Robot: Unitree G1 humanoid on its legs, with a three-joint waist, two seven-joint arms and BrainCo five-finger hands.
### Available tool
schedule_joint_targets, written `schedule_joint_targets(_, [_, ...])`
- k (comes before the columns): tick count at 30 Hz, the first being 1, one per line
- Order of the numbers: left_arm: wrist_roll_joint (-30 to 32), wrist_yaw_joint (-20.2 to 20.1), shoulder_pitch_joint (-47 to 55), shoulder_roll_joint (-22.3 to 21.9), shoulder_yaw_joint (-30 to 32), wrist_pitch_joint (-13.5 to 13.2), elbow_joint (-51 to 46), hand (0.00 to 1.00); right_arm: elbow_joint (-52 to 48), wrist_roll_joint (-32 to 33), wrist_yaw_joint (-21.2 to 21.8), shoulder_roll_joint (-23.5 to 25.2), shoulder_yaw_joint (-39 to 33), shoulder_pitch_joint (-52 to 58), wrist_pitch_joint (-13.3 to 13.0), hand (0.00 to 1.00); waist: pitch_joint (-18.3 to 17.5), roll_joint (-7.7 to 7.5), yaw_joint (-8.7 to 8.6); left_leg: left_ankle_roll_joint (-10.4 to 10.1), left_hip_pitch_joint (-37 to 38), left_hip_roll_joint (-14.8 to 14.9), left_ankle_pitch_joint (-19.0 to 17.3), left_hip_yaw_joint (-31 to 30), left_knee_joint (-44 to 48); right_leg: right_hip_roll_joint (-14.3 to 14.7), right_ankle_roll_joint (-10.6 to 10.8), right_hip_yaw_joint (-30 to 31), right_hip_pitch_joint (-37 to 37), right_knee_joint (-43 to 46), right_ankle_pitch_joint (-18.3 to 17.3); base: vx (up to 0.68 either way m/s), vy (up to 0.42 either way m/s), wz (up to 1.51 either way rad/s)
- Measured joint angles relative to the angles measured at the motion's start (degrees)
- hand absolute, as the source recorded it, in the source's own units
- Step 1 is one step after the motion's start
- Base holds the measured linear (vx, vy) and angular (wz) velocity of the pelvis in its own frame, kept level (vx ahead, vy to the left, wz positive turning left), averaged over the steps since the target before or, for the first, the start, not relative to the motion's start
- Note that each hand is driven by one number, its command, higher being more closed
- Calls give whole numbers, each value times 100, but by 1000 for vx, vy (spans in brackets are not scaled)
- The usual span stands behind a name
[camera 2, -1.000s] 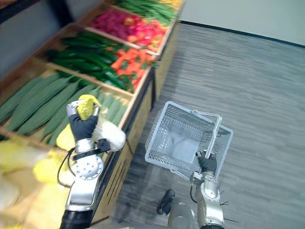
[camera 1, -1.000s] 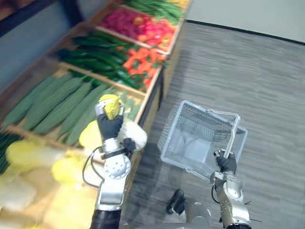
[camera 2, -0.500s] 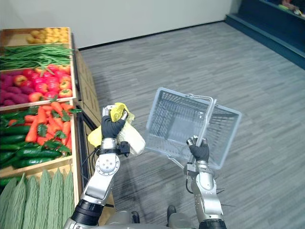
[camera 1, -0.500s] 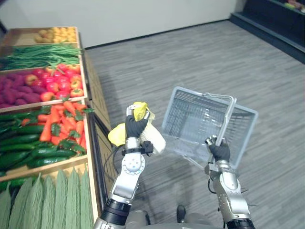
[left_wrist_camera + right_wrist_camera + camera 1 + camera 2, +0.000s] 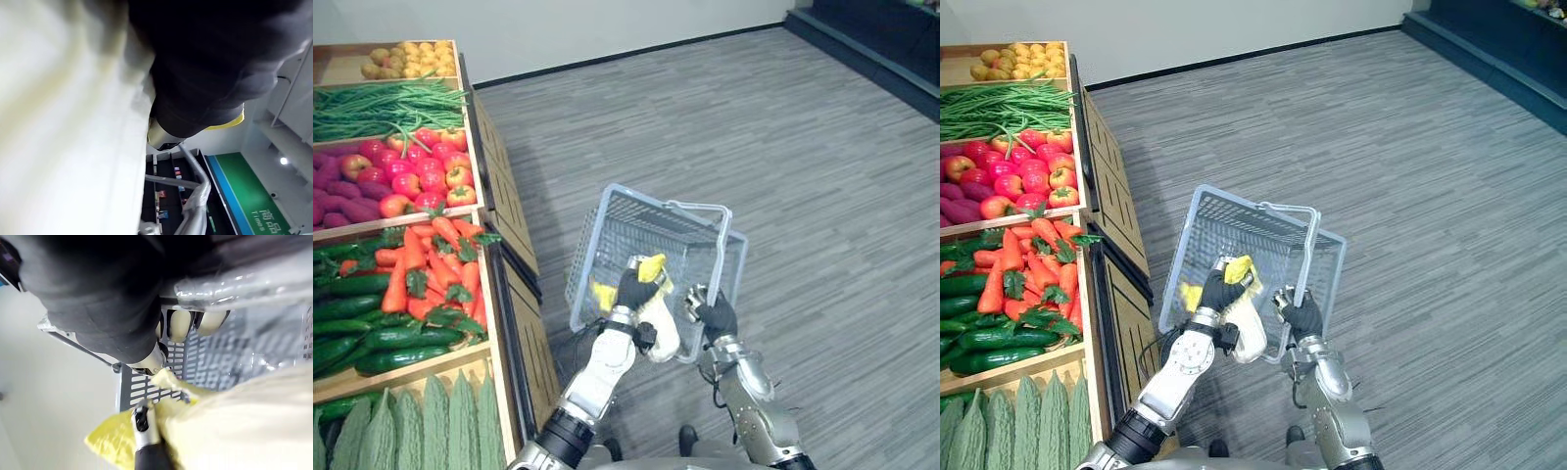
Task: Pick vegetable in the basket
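Left hand: fingers curled tight round pale Chinese cabbage with yellow leaf tips, held off floor. Cabbage sits at near rim of grey wire-mesh shopping basket, leafy end over opening, pale stalk end against near wall. Cannot tell if it rests on mesh.

Right hand: fist closed on basket's metal handle, basket tilted above grey plank floor.

Wooden produce shelf to my left: orange carrots, dark green cucumbers.
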Motion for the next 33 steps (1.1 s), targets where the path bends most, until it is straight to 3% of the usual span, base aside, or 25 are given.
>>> schedule_joint_targets(9, [790,-91,-132,214,10,50,391,0,0,640,81,-386,413,73,36,100,-73,-97,-12,26,-56,-69,162,16,-199,-45,2,99,-69,-203,-2,-67,-26,-5])
schedule_joint_targets(16, [1123,-99,-129,274,29,57,398,0,-1,679,228,-418,520,145,160,100,-85,-114,-27,-28,182,-82,557,-13,-848,-14,46,76,-74,-308,-32,-62,-45,1])
schedule_joint_targets(33, [703,-87,172,254,79,-72,-450,0,-71,765,338,21,-52,551,158,100,-119,-130,-19,3,269,-137,724,-81,-1093,-62,85,-22,-36,-317,-36,0,-2,3])
